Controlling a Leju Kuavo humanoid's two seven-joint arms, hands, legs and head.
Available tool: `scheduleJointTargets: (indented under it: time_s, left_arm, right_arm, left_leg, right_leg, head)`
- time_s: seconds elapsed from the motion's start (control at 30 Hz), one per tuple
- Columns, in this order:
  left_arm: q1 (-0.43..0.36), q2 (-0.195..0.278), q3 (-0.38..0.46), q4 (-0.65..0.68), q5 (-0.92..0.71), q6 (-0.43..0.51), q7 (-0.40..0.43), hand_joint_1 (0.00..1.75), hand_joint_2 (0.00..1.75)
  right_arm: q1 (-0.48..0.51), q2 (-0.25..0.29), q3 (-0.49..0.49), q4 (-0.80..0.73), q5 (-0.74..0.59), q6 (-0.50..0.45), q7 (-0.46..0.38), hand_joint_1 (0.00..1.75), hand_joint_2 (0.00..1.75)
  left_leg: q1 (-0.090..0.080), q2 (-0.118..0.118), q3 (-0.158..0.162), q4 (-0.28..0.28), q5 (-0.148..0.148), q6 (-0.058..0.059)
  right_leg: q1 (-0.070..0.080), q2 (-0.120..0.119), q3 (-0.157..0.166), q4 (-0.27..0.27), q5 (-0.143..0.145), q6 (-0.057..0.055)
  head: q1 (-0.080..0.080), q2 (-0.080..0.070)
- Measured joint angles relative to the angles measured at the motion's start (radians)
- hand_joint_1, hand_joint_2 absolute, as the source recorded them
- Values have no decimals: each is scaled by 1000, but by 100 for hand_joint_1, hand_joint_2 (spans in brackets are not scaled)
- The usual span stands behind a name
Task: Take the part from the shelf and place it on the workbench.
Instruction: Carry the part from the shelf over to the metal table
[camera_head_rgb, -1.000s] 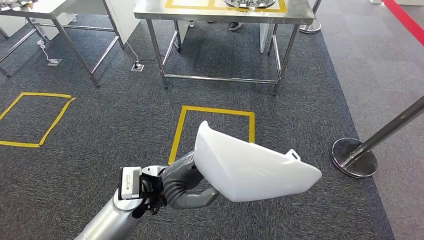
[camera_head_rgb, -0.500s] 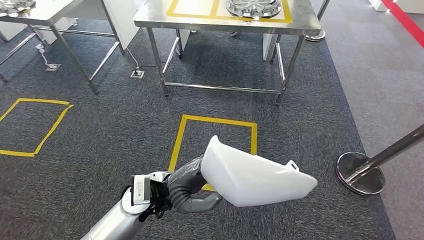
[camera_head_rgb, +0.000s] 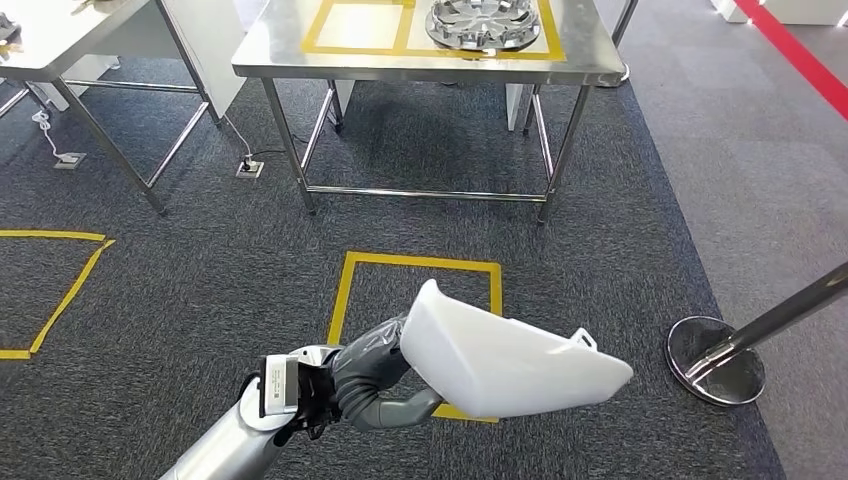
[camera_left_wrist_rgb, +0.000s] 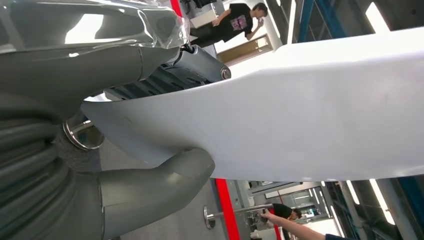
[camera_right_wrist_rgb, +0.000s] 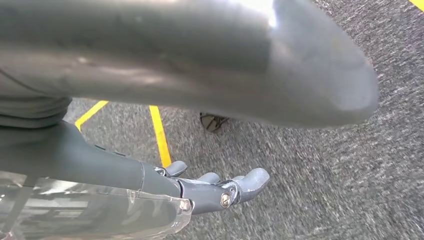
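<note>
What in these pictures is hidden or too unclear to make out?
- Left hand, head view: the white part covers most of its fingers.
- White part, left wrist view: cut off by the picture's edges, so its whole shape is lost.
- Metal wheel on the workbench, head view: cut off by the top edge.
- Right hand, right wrist view: its thumb blocks much of the floor.

Dark grey carpet with yellow tape squares; steel tables stand ahead.
</note>
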Motion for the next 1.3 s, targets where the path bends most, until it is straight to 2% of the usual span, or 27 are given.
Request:
scheduleJointTargets:
  time_s: [0.07, 0.13, 0.17, 0.23, 0.27, 0.3, 0.33, 0.4, 0.47, 0.5, 0.57, 0.6, 0.67, 0.73, 0.8, 0.83, 0.87, 0.93, 0.97, 1.0, 1.07, 1.1, 1.13, 1.17, 1.2, 1.27, 1.3]
  left_arm:
    - [-1, -1, 0, -1, 0, 2, 1, 175, 175]
    - [-2, -2, -1, -1, 0, 4, 1, 175, 175]
    - [-1, -2, -1, -1, -1, 5, 1, 175, 175]
    - [1, -2, -2, 0, -1, 7, 1, 175, 175]
    - [3, -2, -2, 0, -1, 8, 1, 175, 175]
    - [4, -2, -3, 0, -1, 9, 1, 175, 175]
    - [4, -2, -4, 1, -1, 10, 1, 175, 175]
    - [4, -2, -5, 1, -1, 12, 1, 175, 175]
    - [3, -3, -7, 0, -2, 14, 2, 175, 175]
    - [1, -5, -9, -2, -2, 15, 2, 175, 175]
    - [-5, -12, -12, -9, -2, 16, 3, 175, 175]
    - [-8, -14, -13, -11, -1, 16, 3, 175, 175]
    - [-12, -13, -14, -10, -1, 17, 3, 175, 175]
    - [-8, -10, -15, -8, -1, 17, 3, 175, 175]
    - [-2, -7, -15, -7, -1, 17, 3, 175, 175]
    - [-1, -5, -16, -7, -1, 17, 3, 175, 175]
    - [0, -4, -16, -7, -1, 17, 3, 175, 175]
    - [1, -2, -16, -4, -1, 17, 3, 175, 175]
    - [1, -1, -16, -3, -1, 17, 3, 175, 175]
    - [1, -1, -16, -2, -1, 17, 3, 175, 175]
    - [0, -3, -15, -3, -1, 17, 4, 175, 175]
    - [0, -4, -15, -3, -1, 18, 4, 175, 175]
    - [-1, -5, -15, -4, -1, 18, 4, 175, 175]
    - [0, -5, -15, -4, -1, 18, 4, 175, 175]
    - [0, -5, -15, -4, -1, 18, 4, 175, 175]
    - [2, -5, -16, -3, -1, 18, 4, 175, 175]
    - [2, -5, -16, -2, -1, 18, 4, 175, 175]
  right_arm:
    - [-1, 1, 0, 0, 2, 1, -3, 0, 0]
    - [-4, 1, 1, 0, 5, 2, -5, 0, 0]
    - [-4, 1, 2, 0, 7, 3, -5, 0, 0]
    - [-1, 2, 4, 0, 8, 4, -6, 0, 0]
    - [1, 2, 4, 0, 8, 4, -5, 0, 0]
    - [3, 2, 5, 0, 9, 5, -5, 0, 0]
    - [4, 2, 6, 0, 9, 5, -5, 0, 0]
    - [5, 0, 6, 0, 8, 5, -5, 0, 0]
    - [6, -3, 7, 1, 8, 5, -3, 0, 0]
    - [7, -6, 7, 1, 8, 5, -3, 0, 0]
    - [5, -12, 8, 0, 9, 4, -3, 0, 0]
    - [3, -15, 9, 0, 9, 4, -4, 0, 0]
    - [1, -16, 12, 0, 11, 3, -4, 0, 0]
    - [3, -15, 14, 0, 13, 3, -4, 0, 0]
    - [7, -12, 16, 0, 13, 3, -3, 0, 0]
    - [8, -10, 16, 0, 13, 3, -3, 0, 0]
    - [8, -9, 17, 0, 13, 3, -3, 0, 0]
    - [7, -9, 17, 0, 13, 3, -3, 0, 0]
    - [6, -9, 18, 0, 13, 3, -4, 0, 0]
    - [5, -9, 19, 0, 13, 3, -6, 0, 0]
    - [3, -10, 21, 0, 14, 4, -12, 0, 0]
    - [1, -10, 22, 0, 13, 4, -16, 0, 0]
    - [-2, -11, 23, 0, 13, 4, -18, 0, 0]
    - [-4, -11, 23, 0, 12, 4, -20, 0, 0]
    - [-5, -10, 23, 1, 11, 4, -21, 0, 0]
    - [0, -10, 23, 1, 7, 2, -22, 0, 0]
    - [3, -9, 23, 1, 4, 1, -22, 0, 0]
  left_leg:
    - [3, -4, 28, -11, -10, 11]
    - [7, -4, 59, -21, -24, 23]
    - [7, -4, 72, -23, -35, 28]
    - [6, -6, 99, -25, -60, 33]
    - [5, -7, 115, -25, -73, 35]
    - [4, -9, 132, -25, -87, 35]
    - [2, -9, 148, -26, -100, 35]
    - [0, -11, 178, -26, -128, 31]
    - [0, -15, 202, -29, -155, 20]
    - [0, -17, 215, -25, -160, 13]
    - [1, -17, 226, 4, -153, 2]
    - [1, -13, 214, 42, -140, -2]
    - [3, -6, 140, 148, -135, -12]
    - [7, -4, 41, 241, -183, -21]
    - [9, -3, -22, 248, -234, -27]
    - [10, -3, -33, 215, -227, -28]
    - [11, -1, -34, 161, -190, -29]
    - [9, 6, -24, 57, -64, -25]
    - [7, 8, -15, 27, -19, -19]
    - [5, 8, -8, 14, 3, -12]
    - [7, 3, 17, 2, -11, 5]
    - [10, 2, 32, -5, -18, 12]
    - [12, 2, 49, -10, -26, 17]
    - [13, 2, 66, -16, -35, 21]
    - [12, 3, 82, -20, -47, 24]
    - [9, 4, 119, -28, -74, 29]
    - [6, 4, 141, -30, -90, 30]
  right_leg:
    - [-1, -2, 3, 24, 18, 12]
    - [-1, -7, -53, 119, 36, 18]
    - [-1, -9, -97, 181, 29, 19]
    - [1, -9, -182, 269, -30, 23]
    - [1, -9, -212, 278, -61, 25]
    - [1, -9, -229, 260, -74, 23]
    - [2, -9, -232, 216, -61, 20]
    - [7, -11, -215, 99, 38, 5]
    - [14, -13, -191, 37, 110, -4]
    - [17, -13, -180, 32, 119, -8]
    - [16, -12, -153, 24, 115, -15]
    - [13, -12, -139, 19, 114, -21]
    - [6, -11, -115, 15, 103, -25]
    - [1, -11, -101, 13, 85, -25]
    - [-5, -9, -82, 13, 63, -21]
    - [-9, -8, -69, 13, 51, -18]
    - [-12, -7, -54, 13, 38, -14]
    - [-14, -5, -27, 11, 12, -3]
    - [-13, -4, -18, 5, 1, 4]
    - [-12, -4, -7, 1, -3, 13]
    - [-12, -5, 4, 7, 10, 28]
    - [-13, -7, -5, 36, 28, 32]
    - [-12, -8, -32, 82, 46, 33]
    - [-11, -10, -73, 140, 58, 33]
    - [-9, -11, -124, 200, 52, 31]
    - [-2, -11, -217, 268, -17, 27]
    - [3, -11, -249, 267, -57, 23]
  head:
    - [0, 0]
    - [2, 0]
    - [3, 0]
    - [3, 0]
    - [3, 0]
    - [3, 0]
    - [3, 0]
    - [3, 0]
    - [3, 0]
    - [3, 0]
    - [3, 0]
    - [2, 0]
    - [-1, 0]
    - [-2, 0]
    - [-3, 0]
    - [-3, 0]
    - [-3, 0]
    - [-4, 0]
    - [-5, 0]
    - [-6, 0]
    - [-6, 0]
    - [-4, 0]
    - [-2, 0]
    - [0, 0]
    - [3, 0]
    - [4, 0]
    - [4, 0]
